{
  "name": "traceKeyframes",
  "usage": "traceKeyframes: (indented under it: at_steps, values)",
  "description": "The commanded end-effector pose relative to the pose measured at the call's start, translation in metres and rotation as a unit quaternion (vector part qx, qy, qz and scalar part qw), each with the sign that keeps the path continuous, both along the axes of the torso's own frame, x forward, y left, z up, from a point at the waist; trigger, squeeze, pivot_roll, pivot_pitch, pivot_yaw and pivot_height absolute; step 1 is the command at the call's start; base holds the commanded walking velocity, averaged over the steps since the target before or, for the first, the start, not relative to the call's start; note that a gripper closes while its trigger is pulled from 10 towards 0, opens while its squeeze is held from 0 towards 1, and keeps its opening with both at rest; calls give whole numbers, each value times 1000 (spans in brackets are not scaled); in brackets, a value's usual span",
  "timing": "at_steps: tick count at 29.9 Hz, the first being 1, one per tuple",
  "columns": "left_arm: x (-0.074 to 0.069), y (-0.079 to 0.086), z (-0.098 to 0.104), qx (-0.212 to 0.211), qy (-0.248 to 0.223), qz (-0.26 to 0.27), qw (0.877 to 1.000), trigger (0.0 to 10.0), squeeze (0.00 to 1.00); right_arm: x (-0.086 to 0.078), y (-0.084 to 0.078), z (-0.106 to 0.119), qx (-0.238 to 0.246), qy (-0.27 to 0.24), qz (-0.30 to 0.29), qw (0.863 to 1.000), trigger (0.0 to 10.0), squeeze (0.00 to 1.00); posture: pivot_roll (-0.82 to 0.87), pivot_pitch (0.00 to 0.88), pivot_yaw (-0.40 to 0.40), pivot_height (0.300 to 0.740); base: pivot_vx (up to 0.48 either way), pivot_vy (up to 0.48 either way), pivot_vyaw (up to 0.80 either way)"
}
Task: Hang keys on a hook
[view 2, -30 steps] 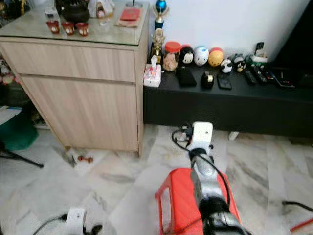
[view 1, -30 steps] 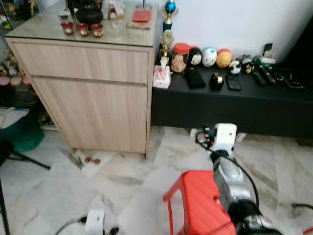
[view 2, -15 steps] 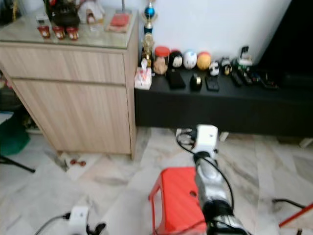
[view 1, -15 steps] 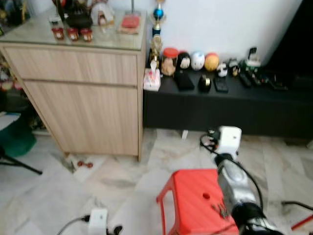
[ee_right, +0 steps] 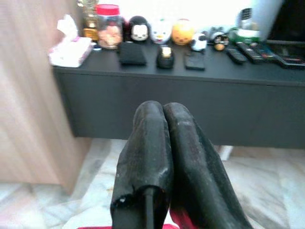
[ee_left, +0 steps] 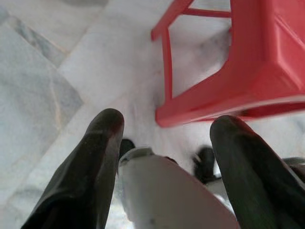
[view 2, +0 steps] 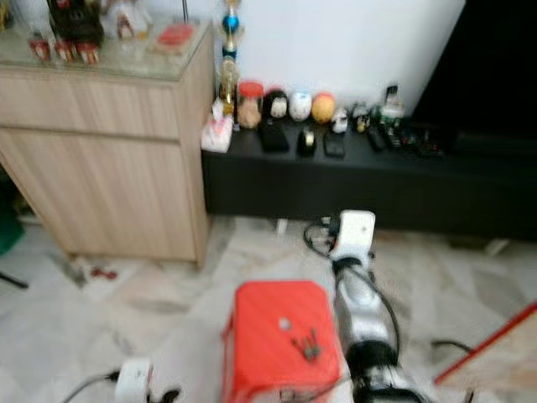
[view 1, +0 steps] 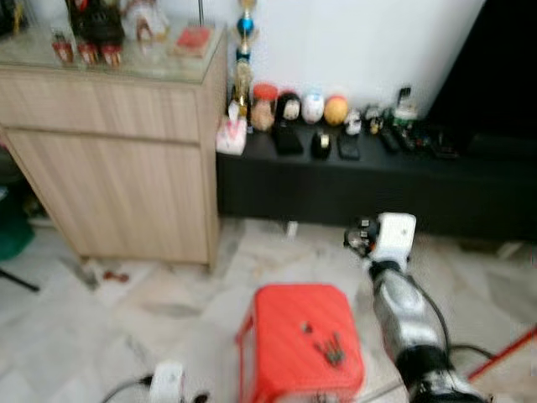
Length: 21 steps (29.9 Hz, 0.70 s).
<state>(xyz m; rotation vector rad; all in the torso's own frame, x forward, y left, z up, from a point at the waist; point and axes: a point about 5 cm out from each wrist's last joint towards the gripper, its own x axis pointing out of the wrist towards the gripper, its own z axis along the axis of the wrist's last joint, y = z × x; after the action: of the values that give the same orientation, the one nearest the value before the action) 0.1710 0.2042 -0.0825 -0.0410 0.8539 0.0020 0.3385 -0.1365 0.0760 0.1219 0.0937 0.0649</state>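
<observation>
The view has shifted and the keys (view 1: 330, 348) now show fully on the red stool (view 1: 285, 315), near its front right corner. The right gripper (ee_right: 164, 119), fingers pressed together and empty, points beyond the stool; the left gripper (ee_left: 164, 133) hangs open, so pickup comes next

A small dark bunch of keys (view 1: 331, 349) is seen lying flat on the top of a red plastic stool (view 1: 289, 312), toward the stool's near right part. The bunch is made up of several thin dark pieces fanned out from one end; finer detail is lost to blur. A little up and to the left of it, apart from it, a small round spot is seen near the middle of the seat. The keys are held by nothing and are touched by nothing but the stool's top.
</observation>
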Motion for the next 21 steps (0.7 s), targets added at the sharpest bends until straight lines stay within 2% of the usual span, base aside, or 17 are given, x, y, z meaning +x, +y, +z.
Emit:
traceKeyframes:
  at_steps: [1, 14, 21]
  values:
    - [0, -8, -2, -10, 3, -3, 1000, 10000, 0, 0, -14, 1, -6, -1, -16, 1000, 10000, 0, 58, 0, -102, 740, 0, -382, 0]
    - [-2, -9, -2, -11, 4, -6, 1000, 10000, 0, -1, -10, 0, -6, 1, -6, 1000, 10000, 0, 57, 0, -101, 740, 0, -384, 0]
    - [-2, -8, -2, -10, 5, -6, 1000, 10000, 0, -14, -9, -12, -23, 13, 23, 999, 10000, 0, 53, 0, -100, 740, 0, -384, 0]
